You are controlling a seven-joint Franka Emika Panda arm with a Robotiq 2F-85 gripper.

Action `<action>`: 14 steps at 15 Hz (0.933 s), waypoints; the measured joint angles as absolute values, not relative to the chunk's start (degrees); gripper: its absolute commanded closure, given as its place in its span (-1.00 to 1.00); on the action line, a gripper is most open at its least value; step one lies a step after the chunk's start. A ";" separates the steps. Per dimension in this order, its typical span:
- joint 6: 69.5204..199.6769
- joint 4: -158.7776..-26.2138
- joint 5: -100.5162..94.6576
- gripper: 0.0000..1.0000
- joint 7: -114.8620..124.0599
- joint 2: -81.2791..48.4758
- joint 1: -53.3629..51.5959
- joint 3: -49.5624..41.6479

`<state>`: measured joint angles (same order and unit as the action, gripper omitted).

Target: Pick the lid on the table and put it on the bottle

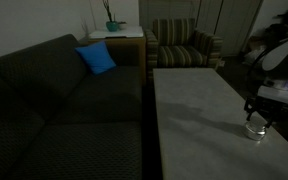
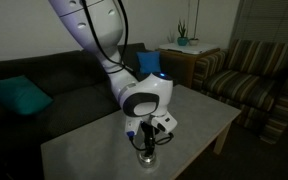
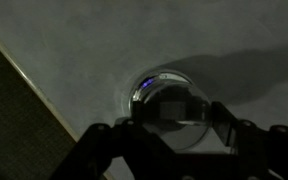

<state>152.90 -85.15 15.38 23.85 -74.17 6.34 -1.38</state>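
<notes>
The tool [image 3: 174, 124] was clamped on the lid, held directly over the bottle on the worktop [image 3: 84, 40]; pickup looked done, with seating and release left.

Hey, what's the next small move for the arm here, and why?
Probably ease straight down a touch: the gripper is shut on what looks like the lid, centred right over the bottle, so seating it comes before letting go.
</notes>
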 measured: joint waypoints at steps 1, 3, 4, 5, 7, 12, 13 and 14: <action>153.11 -86.14 15.38 0.12 23.85 -73.74 6.30 -1.38; 153.79 -88.39 15.38 0.12 23.87 -72.74 6.13 -1.41; 154.27 -89.77 15.38 0.12 23.90 -72.03 6.00 -1.44; 154.97 -91.24 15.38 0.12 23.96 -71.17 5.84 -1.50; 155.66 -93.89 15.39 0.12 24.05 -69.30 5.47 -1.73; 155.79 -97.43 15.39 0.12 24.23 -65.93 4.64 -2.40; 155.79 -97.48 15.39 0.12 24.22 -65.81 4.65 -2.40; 155.79 -97.43 15.39 0.12 24.22 -65.80 4.67 -2.40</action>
